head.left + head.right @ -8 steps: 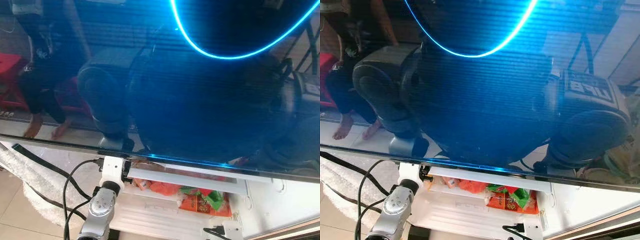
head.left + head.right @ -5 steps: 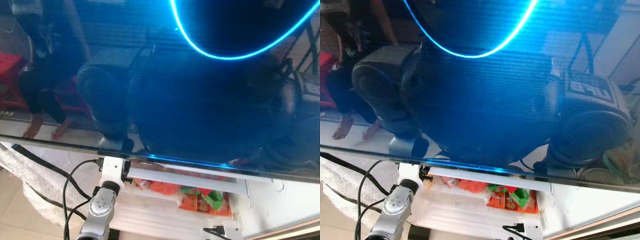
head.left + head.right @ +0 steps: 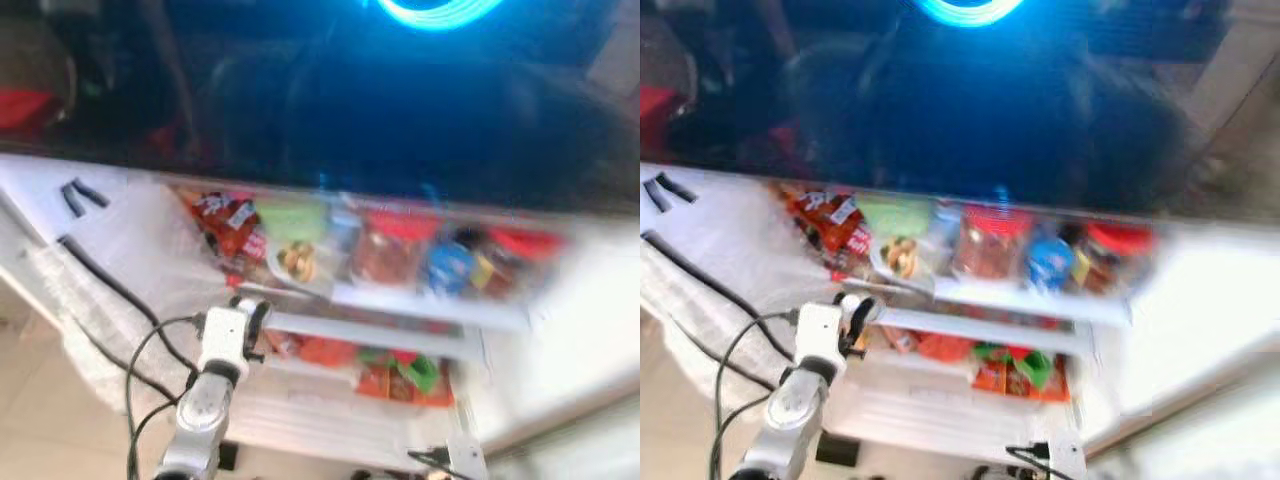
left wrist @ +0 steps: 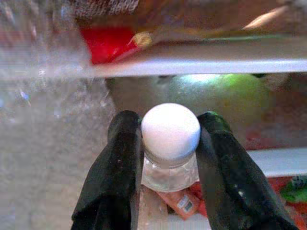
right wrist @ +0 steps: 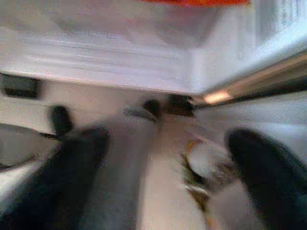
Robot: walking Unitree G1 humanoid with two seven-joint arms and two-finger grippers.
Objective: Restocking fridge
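**Upper shelf now in sight, bottle gripped at the fridge**

Shifted as a whole since 0.7 s ago: camera tilted, so the dark glossy panel (image 3: 330,100) now covers less of the head views, and an upper shelf (image 3: 430,305) with food stands in sight where before only the lower one was visible. Blurred by that motion.

On the upper shelf, in a row: a red snack bag (image 3: 225,225), a pale green package (image 3: 895,215), a jar with red lid (image 3: 385,250), a blue container (image 3: 1045,262) and a darker jar with red lid (image 3: 1110,255). Below, on the lower shelf (image 3: 330,385), red, orange and green packets (image 3: 395,378). Clear plastic sheet (image 3: 130,270) with black cables hanging at the robot's left of the shelves.

Left gripper (image 4: 169,143) in front of the shelves, just at the left end of the rail between them. Fingers (image 4: 120,163) closed on the neck of a small clear bottle (image 4: 170,167) with a round white cap (image 4: 171,130), one finger touching each side of it. Behind the bottle, a white shelf edge and a blurred greenish shape, not identifiable.

Right gripper (image 5: 168,163) low, beside the white bottom part of the fridge (image 5: 120,52), pointing toward the floor. Fingers (image 5: 261,167) spread wide, holding nothing. Picture there strongly blurred; things on the floor not recognisable.
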